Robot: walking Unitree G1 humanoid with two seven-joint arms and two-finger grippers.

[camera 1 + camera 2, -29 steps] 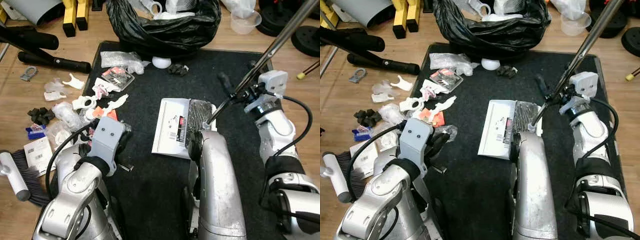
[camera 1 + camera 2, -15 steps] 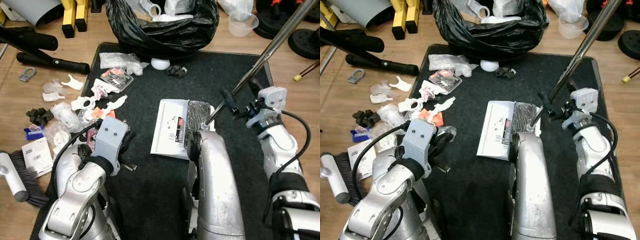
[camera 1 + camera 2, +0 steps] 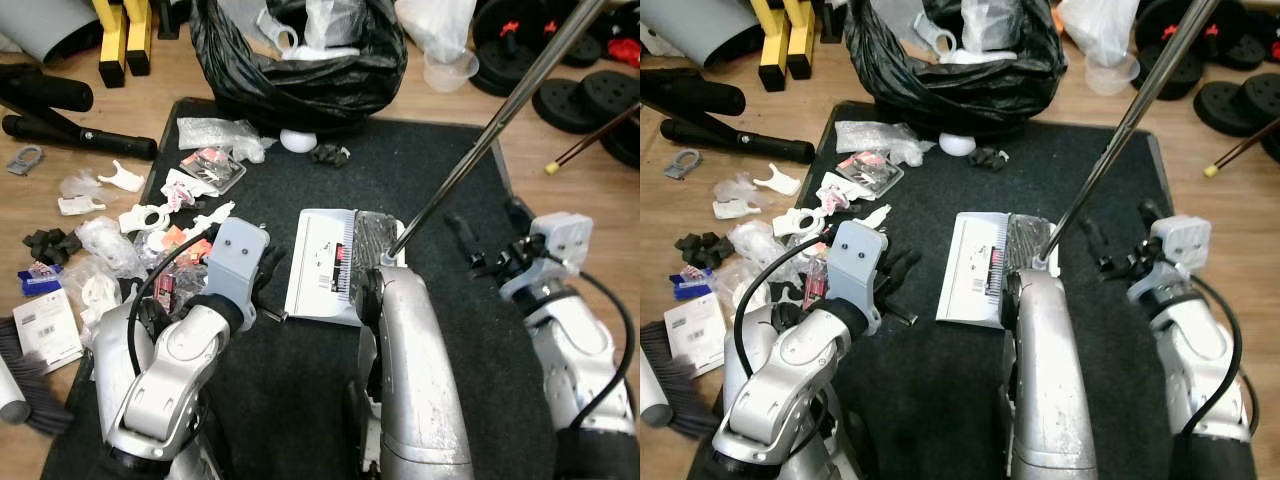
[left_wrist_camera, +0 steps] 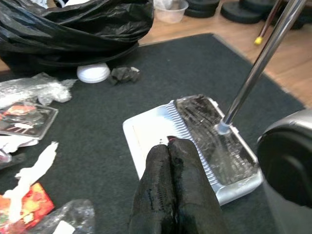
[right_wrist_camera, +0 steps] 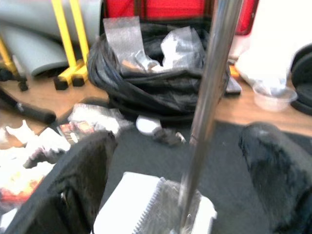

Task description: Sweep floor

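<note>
dustpan down on the mat, litter not yet swept in

i judge this the collecting step: the white dustpan (image 3: 335, 265) lies flat on the black mat (image 3: 300, 390), its long metal handle (image 3: 480, 130) slanting up past my right claw (image 3: 1118, 247), whose fingers stand spread wide beside the pole, holding nothing. my left claw (image 4: 170, 180) has its fingers pressed together, empty, arm bent forward and low, pointing at the pan's near edge. the scattered litter (image 3: 150, 215) lies at the mat's left edge and on the wood floor (image 3: 60, 150), just short of the black rubbish bag (image 3: 300, 60). the brush (image 3: 25, 385) lies on the floor by my left side; next i need to take it up and push litter toward the pan.
</note>
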